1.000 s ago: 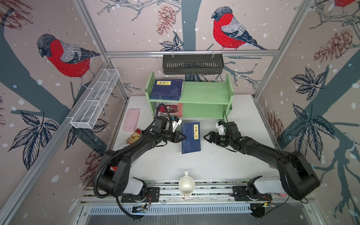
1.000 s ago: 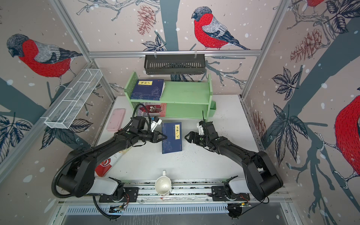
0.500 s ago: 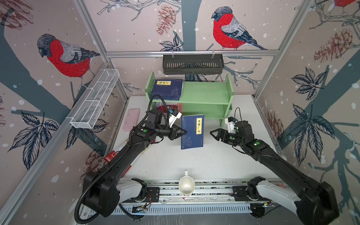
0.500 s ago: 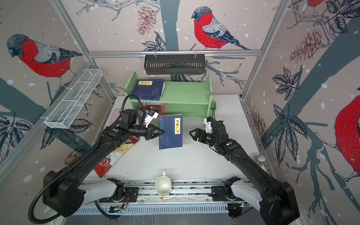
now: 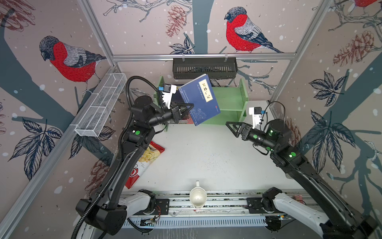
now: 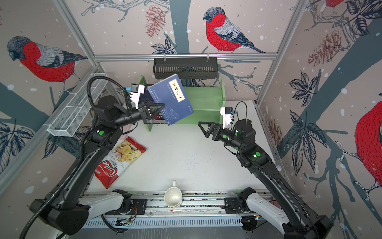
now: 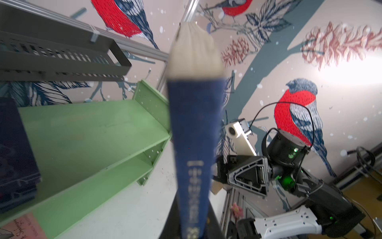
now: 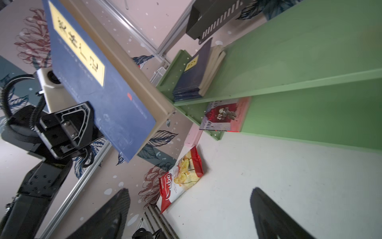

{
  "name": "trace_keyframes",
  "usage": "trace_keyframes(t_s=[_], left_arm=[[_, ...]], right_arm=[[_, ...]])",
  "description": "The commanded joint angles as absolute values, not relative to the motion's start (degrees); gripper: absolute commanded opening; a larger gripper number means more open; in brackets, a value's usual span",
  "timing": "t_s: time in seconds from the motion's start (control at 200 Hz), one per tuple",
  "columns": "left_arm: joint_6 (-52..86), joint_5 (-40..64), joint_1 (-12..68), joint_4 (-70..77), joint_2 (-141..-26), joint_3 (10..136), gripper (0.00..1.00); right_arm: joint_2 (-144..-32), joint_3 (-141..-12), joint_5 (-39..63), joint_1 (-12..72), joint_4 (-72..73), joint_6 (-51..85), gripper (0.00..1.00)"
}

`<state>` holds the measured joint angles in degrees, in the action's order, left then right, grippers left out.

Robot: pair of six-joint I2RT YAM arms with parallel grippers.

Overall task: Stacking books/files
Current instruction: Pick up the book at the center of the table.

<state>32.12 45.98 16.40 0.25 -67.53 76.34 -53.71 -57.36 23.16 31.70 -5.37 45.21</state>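
I see left fingers (image 5: pixel 187 107) clamped on spine edge of navy book (image 5: pixel 201 101), held aloft, tilted, upper centre in both top views, before green shelf (image 5: pixel 227 97). My right fingers (image 8: pixel 268 217) spread wide, empty, right of centre over bench (image 5: pixel 206 157). On shelf: navy stack (image 8: pixel 194 76) on top tier, pink-red book (image 8: pixel 223 115) on lower tier. Bench white, speckled; crisp bag (image 6: pixel 119 161) lower left, cup (image 5: pixel 198 196) at bottom-centre edge. Bullfinch-print walls (image 5: pixel 144 31); black basket (image 5: pixel 204 67) on back rail, wire tray (image 5: pixel 101 105) on left wall.

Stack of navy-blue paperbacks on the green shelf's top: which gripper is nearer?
Left. The left gripper, shut on another navy-blue paperback, is beside the stack; the open right gripper is near the shelf's opposite end.
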Motion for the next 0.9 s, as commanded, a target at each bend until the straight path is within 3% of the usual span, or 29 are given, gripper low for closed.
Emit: trace_keyframes(t_s=[0.0,0.305,0.725,0.896], left_arm=[[49.2,44.9,12.0,18.2,-67.0,73.4,0.0],[81.9,43.8,3.5,52.4,-69.6,60.4,0.0],[82.0,39.4,2.4,45.7,-70.6,59.8,0.0],[85.6,39.4,2.6,49.6,-73.3,59.7,0.0]], right_arm=[[-57.6,-61.5,25.1,35.2,0.4,45.5,0.93],[-72.3,-72.0,27.9,40.4,10.3,47.5,0.92],[-91.0,-86.2,30.5,40.3,20.4,51.0,0.9],[-96.4,-90.4,32.2,39.7,22.6,52.5,0.87]])
